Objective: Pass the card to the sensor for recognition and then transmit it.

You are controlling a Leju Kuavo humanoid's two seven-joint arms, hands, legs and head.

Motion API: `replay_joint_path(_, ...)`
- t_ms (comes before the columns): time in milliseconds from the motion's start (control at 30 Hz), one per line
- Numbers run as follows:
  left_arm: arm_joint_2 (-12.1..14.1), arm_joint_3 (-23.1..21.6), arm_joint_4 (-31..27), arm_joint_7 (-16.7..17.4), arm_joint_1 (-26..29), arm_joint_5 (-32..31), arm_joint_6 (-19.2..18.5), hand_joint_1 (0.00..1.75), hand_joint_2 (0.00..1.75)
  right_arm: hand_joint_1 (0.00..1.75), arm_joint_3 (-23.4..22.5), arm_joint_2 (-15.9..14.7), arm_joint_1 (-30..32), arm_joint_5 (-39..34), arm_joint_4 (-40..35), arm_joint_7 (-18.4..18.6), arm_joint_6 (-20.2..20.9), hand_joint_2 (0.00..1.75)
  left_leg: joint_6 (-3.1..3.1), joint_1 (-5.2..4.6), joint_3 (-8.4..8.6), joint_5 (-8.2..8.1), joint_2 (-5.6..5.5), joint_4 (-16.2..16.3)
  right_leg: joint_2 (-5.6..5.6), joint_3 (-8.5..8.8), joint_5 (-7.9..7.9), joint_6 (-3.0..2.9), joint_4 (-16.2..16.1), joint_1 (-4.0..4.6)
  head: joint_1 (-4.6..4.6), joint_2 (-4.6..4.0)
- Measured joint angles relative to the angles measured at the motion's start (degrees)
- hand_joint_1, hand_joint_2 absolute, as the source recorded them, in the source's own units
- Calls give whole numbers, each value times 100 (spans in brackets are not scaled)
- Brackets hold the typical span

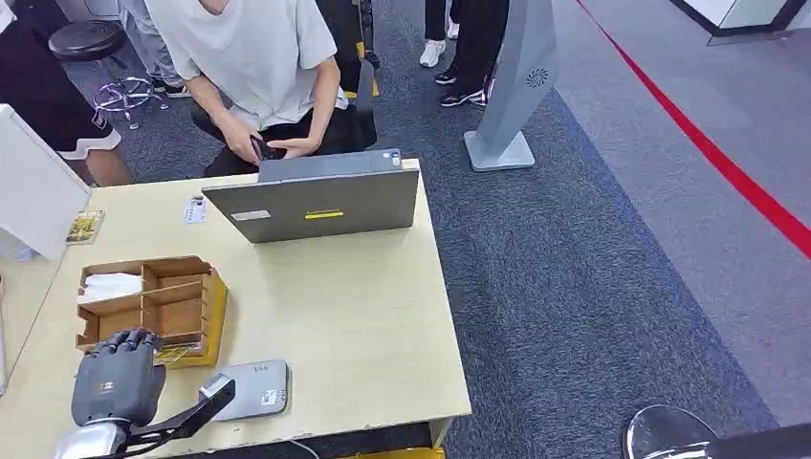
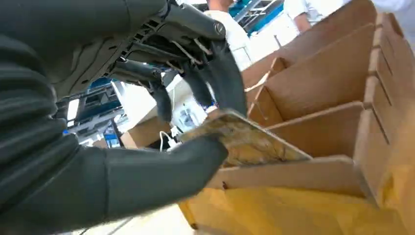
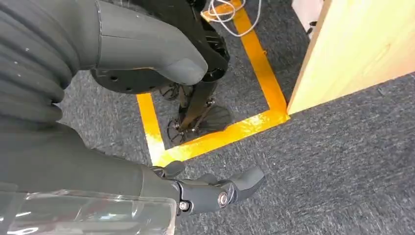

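In the left wrist view my left hand (image 2: pixel 161 98) pinches a yellowish patterned card (image 2: pixel 247 141) between the thumb and the dark fingers. The card is held at the front compartment of the brown cardboard organizer box (image 2: pixel 318 93). From the head view, that hand (image 1: pixel 120 378) hovers over the near end of the box (image 1: pixel 153 301) at the table's front left. The grey flat sensor (image 1: pixel 251 387) lies on the table just right of the hand. My right hand (image 3: pixel 210 188) hangs beside the table over the carpet, fingers apart and holding nothing.
A grey laptop (image 1: pixel 320 201) stands open at the table's far side, with a seated person (image 1: pixel 253 57) behind it. Two loose cards (image 1: pixel 84 227) (image 1: pixel 195 209) lie at the back left near a white board (image 1: pixel 33 186). The round base of a barrier post stands on the carpet at the front right.
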Motion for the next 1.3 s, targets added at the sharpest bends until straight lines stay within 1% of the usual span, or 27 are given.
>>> replay_joint_path(500, -28, 0, 131, -4, -65, 0, -64, 175, 175, 0, -39, 0, -10, -15, -55, 0, 46, 175, 0, 0, 1, 0, 0, 0, 0, 1, 0, 0, 0, 0, -2, 0)
replay_joint_path(600, -31, 0, 138, 76, -82, 0, -14, 175, 175, 0, -83, 0, -10, -15, -96, 9, 74, 175, 0, 0, 1, 0, 0, 0, 0, 2, 0, 0, 0, 0, 0, 0)
replay_joint_path(700, -33, 0, 131, 57, -82, 0, 41, 175, 175, 0, -107, 0, -6, -22, -109, 20, 55, 175, 0, 0, 2, 0, 0, 0, 0, 1, 0, 0, 0, 0, -2, 0)
replay_joint_path(833, -44, 0, -127, -68, -82, 0, -127, 175, 175, 0, -105, 0, -3, -41, -125, 52, -15, 175, 0, 0, 1, 0, -1, 0, 0, 1, 0, 0, 0, 0, -2, 0)
replay_joint_path(967, -50, 0, -389, -87, -84, 0, -265, 175, 175, 0, -105, 0, 1, -76, -127, 68, -17, 175, 0, 0, 0, 0, -1, 0, 0, 0, 0, 0, 0, 0, -2, 0)
replay_joint_path(1000, -52, 0, -442, -136, -86, 0, -322, 175, 175, 0, -105, 0, 1, -74, -127, 70, -22, 175, 0, 0, 0, 0, 0, 0, 0, -1, 0, 0, -1, 0, -2, 0)
replay_joint_path(1100, -112, -11, -814, -451, -136, 0, -948, 175, 175, 0, -136, 0, -13, 48, -125, 138, -17, 175, 1, 0, -1, 0, -1, 1, -2, -3, 0, 0, -1, 0, 0, 0)
replay_joint_path(1133, -129, -55, -984, -560, -200, 11, -1210, 175, 175, 0, -168, 0, -25, 105, -122, 157, -13, 175, 3, 0, -1, 2, -4, 1, -4, -2, 1, 1, -2, 0, 0, 0)
replay_joint_path(1167, -133, -118, -1172, -640, -291, 67, -1493, 175, 175, 0, -205, 0, -44, 144, -120, 183, -4, 175, 4, 0, -3, 3, -5, 1, -5, -2, 2, 3, -1, 0, 0, 0)
replay_joint_path(1200, -133, -171, -1332, -671, -373, 112, -1697, 175, 175, 0, -230, 0, -57, 162, -118, 188, -2, 175, 6, -1, -3, 4, -5, 1, -5, -1, 3, 2, -1, 0, 0, 0)
replay_joint_path(1233, -135, -225, -1490, -697, -451, 144, -1820, 175, 175, 0, -258, 0, -67, 175, -118, 190, 2, 175, 6, -1, -3, 4, -4, 1, -3, 0, 3, 2, -1, -1, 0, 0)
replay_joint_path(1300, -140, -295, -1701, -710, -582, 160, -1917, 175, 175, 0, -286, 0, -71, 199, -114, 203, 2, 175, 6, -1, -2, 4, -2, 1, -3, 0, 3, 2, -1, -1, 0, 0)
